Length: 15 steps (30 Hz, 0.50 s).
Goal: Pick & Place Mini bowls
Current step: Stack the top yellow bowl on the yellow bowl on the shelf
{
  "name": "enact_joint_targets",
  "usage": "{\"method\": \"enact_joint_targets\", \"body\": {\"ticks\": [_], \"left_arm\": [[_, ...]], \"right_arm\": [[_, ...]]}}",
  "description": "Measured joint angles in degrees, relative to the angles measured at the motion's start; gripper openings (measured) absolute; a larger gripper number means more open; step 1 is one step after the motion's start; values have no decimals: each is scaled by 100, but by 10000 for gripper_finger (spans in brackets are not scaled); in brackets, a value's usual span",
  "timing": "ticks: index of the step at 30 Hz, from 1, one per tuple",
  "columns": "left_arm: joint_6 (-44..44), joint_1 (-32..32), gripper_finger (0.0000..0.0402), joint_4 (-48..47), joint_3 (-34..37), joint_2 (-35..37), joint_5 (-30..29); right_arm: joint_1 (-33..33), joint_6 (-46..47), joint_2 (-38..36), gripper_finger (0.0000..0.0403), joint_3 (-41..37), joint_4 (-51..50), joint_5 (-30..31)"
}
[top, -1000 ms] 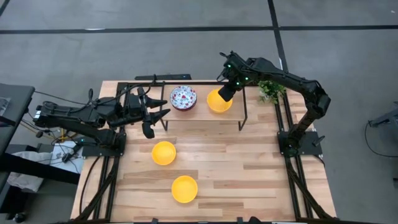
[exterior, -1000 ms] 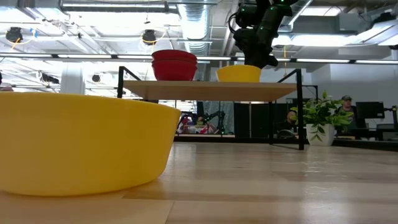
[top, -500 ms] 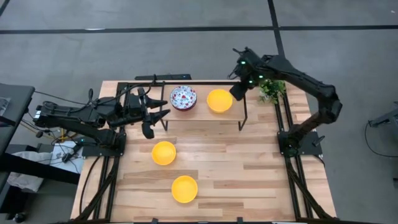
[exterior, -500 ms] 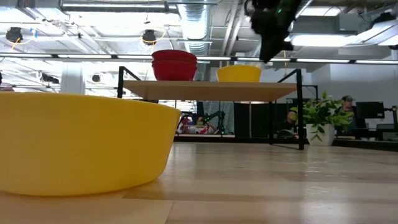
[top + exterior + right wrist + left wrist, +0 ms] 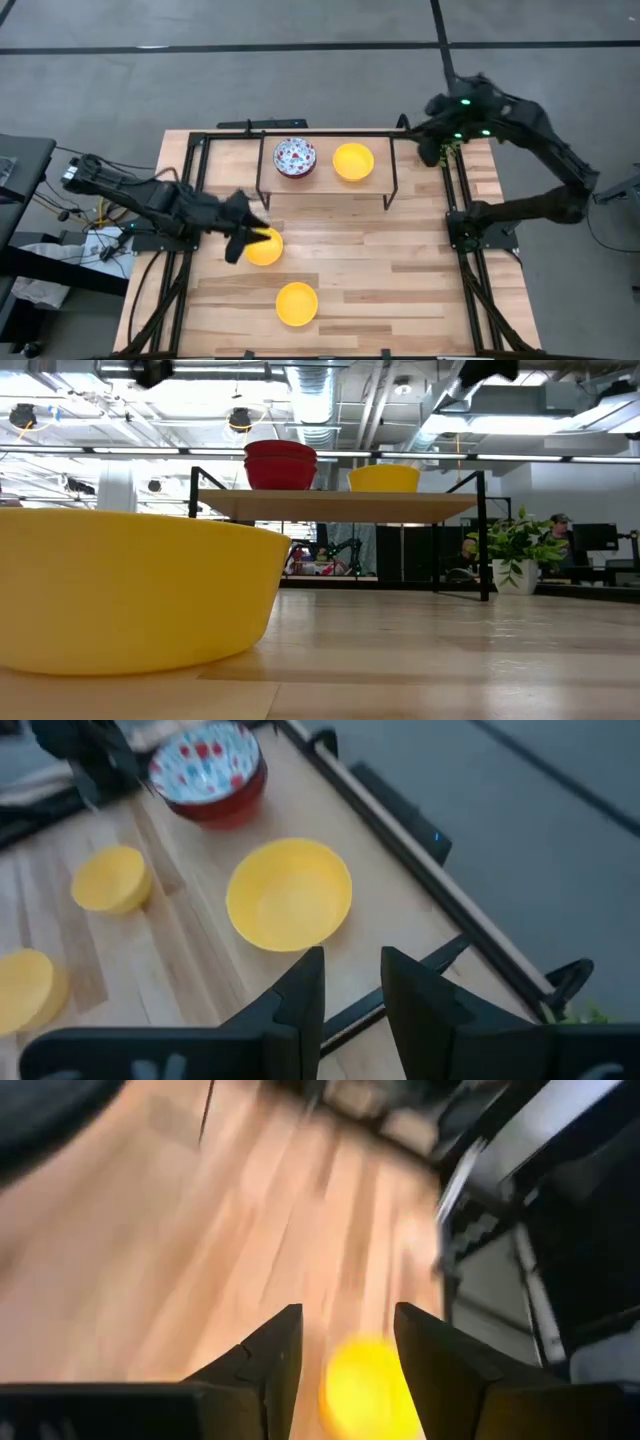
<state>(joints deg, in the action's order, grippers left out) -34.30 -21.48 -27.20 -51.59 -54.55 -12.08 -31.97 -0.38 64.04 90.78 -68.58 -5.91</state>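
Industrial lab hall, exposed ceiling ducts (image 5: 310, 400), strip lighting, monitors (image 5: 598, 540), wooden robot workbench (image 5: 400, 260)

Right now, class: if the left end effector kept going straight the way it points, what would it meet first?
Probably the yellow mini bowl seen between the open left end effector's fingers; depth is unclear, so contact isn't certain.

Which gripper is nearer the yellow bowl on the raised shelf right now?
Right. The right gripper hangs open just off the shelf's right end, a short way from the shelf's yellow bowl. The left gripper is lower down on the table, open at another yellow bowl.
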Motion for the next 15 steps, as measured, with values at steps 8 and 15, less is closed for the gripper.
{"method": "enact_joint_targets", "body": {"ticks": [8, 15], "left_arm": [[-2401, -258, 158, -2245, 2, -447, -17], [-3161, -205, 158, -2892, 2, -777, -12]], "right_arm": [[166, 439, -809, 91, 0, 0, -7], [603, 441, -1397, 91, -966, 615, -11]]}}
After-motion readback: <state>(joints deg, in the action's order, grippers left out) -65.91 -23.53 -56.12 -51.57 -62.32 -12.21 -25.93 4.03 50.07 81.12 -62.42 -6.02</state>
